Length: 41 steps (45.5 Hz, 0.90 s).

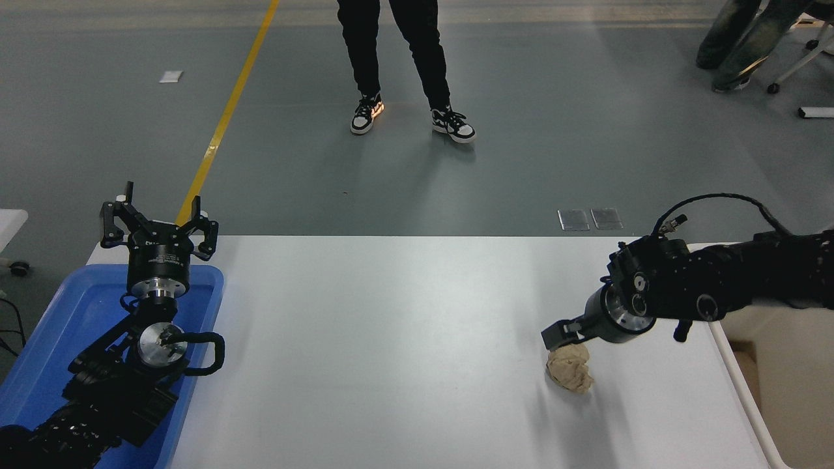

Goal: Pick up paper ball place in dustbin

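The tan-brown crumpled paper ball (571, 370) lies on the white table (391, 365), towards the right front. My right gripper (559, 337) comes in from the right edge, low over the table. It is open and sits at the ball's far top edge, touching or nearly touching it, with one finger (552, 336) in clear view. The cream-white dustbin (798, 391) stands off the table's right edge, partly behind my right arm. My left gripper (158, 218) is open and empty, parked above the blue tray at the lower left.
A shallow blue tray (52, 326) lies under my left arm at the table's left end. A person's legs (397, 65) stand on the grey floor beyond the table. Another person's legs (736, 45) and a chair base show at the top right.
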Each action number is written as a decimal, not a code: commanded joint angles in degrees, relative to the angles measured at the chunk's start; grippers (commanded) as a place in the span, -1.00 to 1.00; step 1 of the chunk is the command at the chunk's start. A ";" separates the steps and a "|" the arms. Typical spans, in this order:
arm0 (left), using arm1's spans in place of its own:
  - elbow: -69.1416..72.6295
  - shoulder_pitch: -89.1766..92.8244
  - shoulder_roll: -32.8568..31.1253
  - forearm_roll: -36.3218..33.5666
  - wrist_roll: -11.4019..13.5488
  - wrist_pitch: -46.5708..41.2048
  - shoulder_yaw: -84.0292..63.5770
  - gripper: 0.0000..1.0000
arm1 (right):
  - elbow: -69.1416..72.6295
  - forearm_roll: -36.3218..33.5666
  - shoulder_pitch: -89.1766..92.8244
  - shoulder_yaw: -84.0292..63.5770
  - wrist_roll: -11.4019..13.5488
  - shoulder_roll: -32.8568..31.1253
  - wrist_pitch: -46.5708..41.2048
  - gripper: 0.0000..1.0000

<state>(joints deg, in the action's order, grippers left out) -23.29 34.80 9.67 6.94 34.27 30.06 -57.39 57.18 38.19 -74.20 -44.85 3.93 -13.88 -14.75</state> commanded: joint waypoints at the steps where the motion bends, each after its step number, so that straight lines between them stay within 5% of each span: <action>1: 0.00 0.00 0.00 0.01 0.01 0.08 0.00 0.98 | -2.77 0.22 4.06 0.46 0.63 1.84 3.32 0.97; 3: 0.00 0.00 0.00 0.01 0.01 0.00 0.00 0.98 | -2.95 0.22 4.33 0.46 0.81 1.84 4.28 0.83; 4: 0.00 0.00 0.00 0.01 0.01 0.00 0.00 0.98 | -3.04 0.22 4.77 0.46 0.90 1.84 5.51 0.53; 5: 0.00 0.00 0.00 -0.08 0.01 0.00 0.00 0.98 | -3.04 0.22 4.94 0.46 0.90 1.93 5.87 0.45; 15: 0.00 0.00 0.00 0.01 -0.08 0.00 0.00 0.98 | -3.04 0.05 5.30 0.37 0.72 1.93 6.75 0.00; 20: 0.00 0.00 0.00 -0.08 -0.08 0.00 0.00 0.98 | -2.86 -0.57 4.68 0.37 0.55 1.58 7.19 -1.00; 41: 0.00 0.00 0.00 -0.08 -0.08 0.09 0.00 0.98 | 13.30 -5.66 -17.45 -9.81 0.28 -11.08 4.99 -1.00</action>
<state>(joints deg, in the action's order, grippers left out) -23.29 34.81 9.69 6.85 34.19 30.15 -57.39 61.07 34.77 -78.30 -47.52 4.52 -18.88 -8.35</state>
